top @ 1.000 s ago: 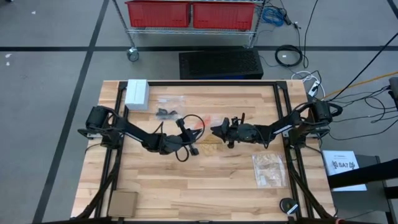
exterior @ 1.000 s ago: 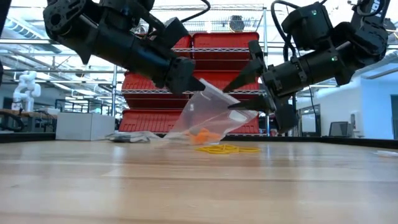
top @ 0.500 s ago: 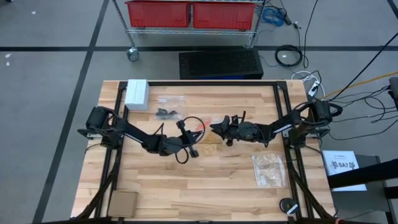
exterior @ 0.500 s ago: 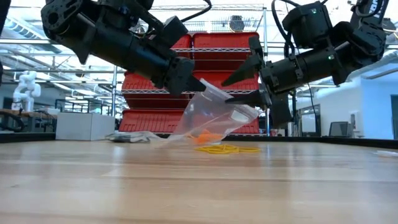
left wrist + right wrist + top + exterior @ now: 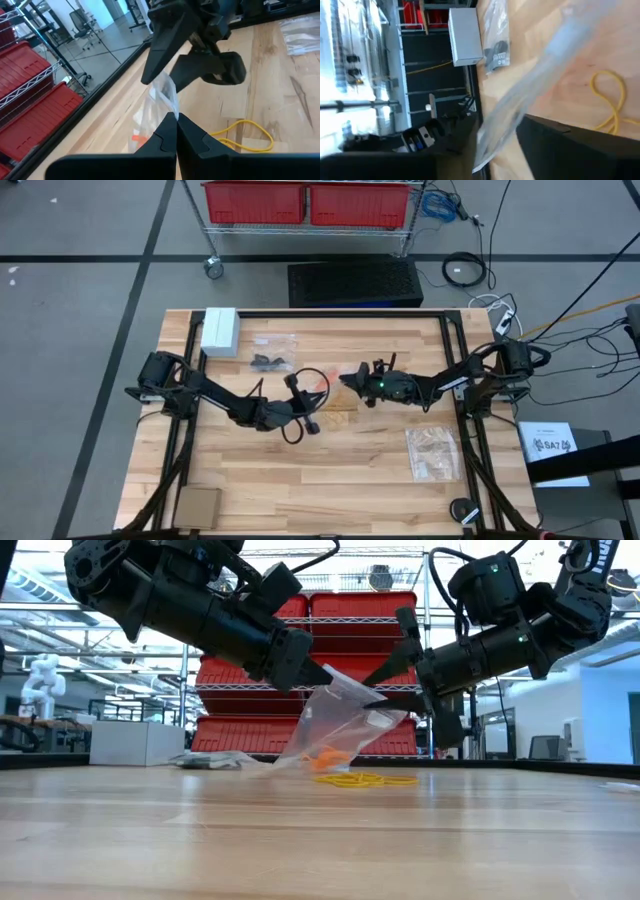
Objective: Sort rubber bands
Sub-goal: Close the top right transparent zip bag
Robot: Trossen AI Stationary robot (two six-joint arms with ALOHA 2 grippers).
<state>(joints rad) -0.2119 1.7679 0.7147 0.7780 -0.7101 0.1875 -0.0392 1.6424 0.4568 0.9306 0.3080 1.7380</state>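
Note:
A clear zip bag hangs tilted at the table's middle, with orange rubber bands inside it. Yellow rubber bands lie loose on the wood beside it and also show as a yellow loop. My left gripper is shut on the bag's top. My right gripper is partly open. It comes from the table's right, and its fingers stand either side of the bag's free lip. My left gripper pinches the bag's upper edge between its two fingers, slanting down from the table's left. The bag hangs below the fingers, tilted, with its bottom end on the table. My right gripper straddles the bag's free lip; I cannot tell whether a finger touches it.
A second clear bag with black bands and a white box lie near the far-left corner. A bag of tan bands lies near the right edge. A brown pad sits at the near-left corner. A black cable loops over the left arm.
My right gripper has crept a little toward the far edge, partly closing. The bag has kept its place in my left gripper.

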